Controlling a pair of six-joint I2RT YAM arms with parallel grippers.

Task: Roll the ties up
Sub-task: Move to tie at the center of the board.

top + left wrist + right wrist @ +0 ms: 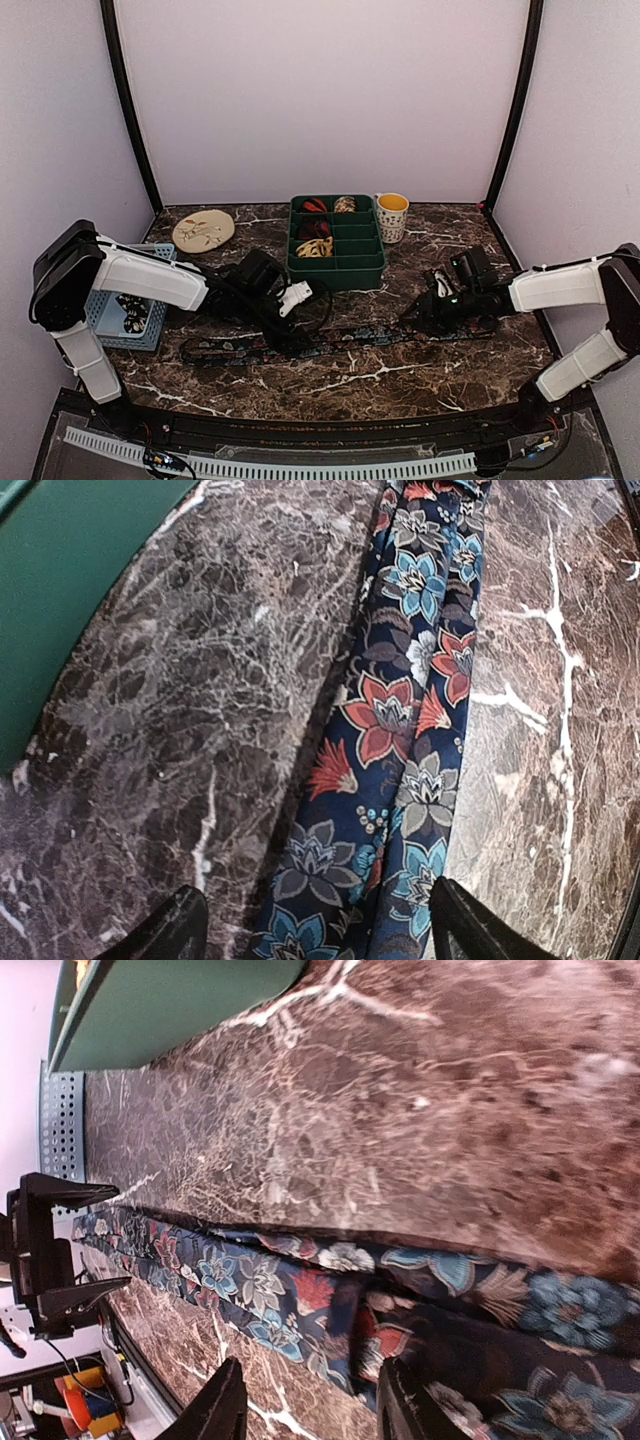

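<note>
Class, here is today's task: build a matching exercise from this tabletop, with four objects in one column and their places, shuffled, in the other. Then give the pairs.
1 floral tie
2 green divided tray
3 mug
4 blue basket

A just right of the tray
B far left side
C stretched flat along the front
D centre back

Pairs: 1-C, 2-D, 3-A, 4-B

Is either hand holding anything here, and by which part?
Nothing is held. The left hand and right hand are both open over the flowered tie, which lies on the table.
</note>
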